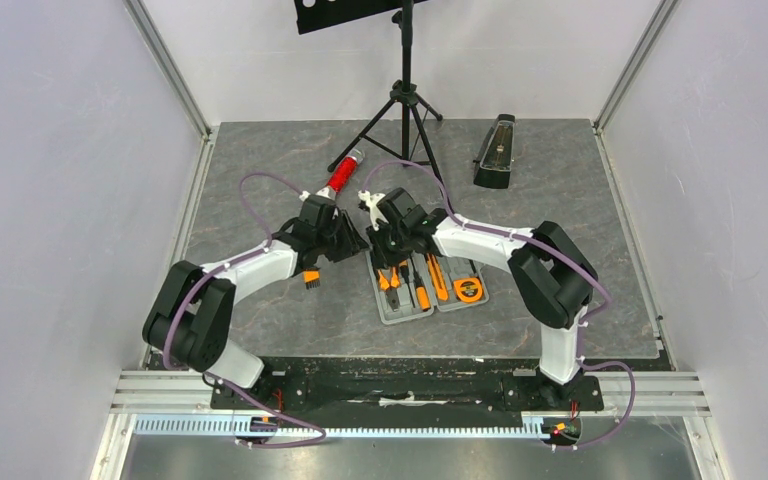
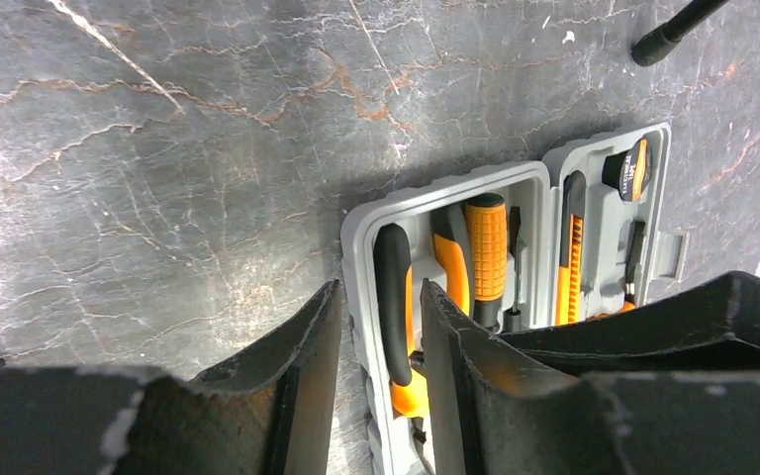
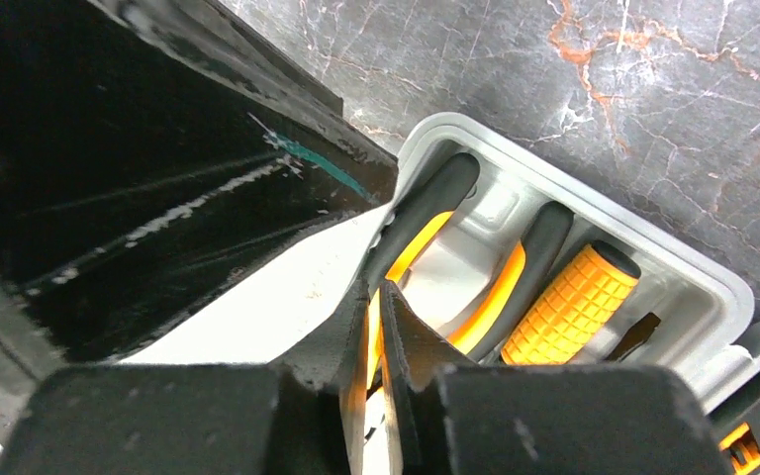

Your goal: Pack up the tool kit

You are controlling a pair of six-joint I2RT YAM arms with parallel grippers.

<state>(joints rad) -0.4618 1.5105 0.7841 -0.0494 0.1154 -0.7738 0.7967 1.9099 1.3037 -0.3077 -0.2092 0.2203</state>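
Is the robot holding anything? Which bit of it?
The right gripper seems pinched on one handle of the pliers in the case. The left gripper is open around the case's rim, gripping nothing.

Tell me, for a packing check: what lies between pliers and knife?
An orange screwdriver and a thin dark tool, seen in the left wrist view.

White-black arms (image 1: 265,266); purple cables (image 1: 258,176)
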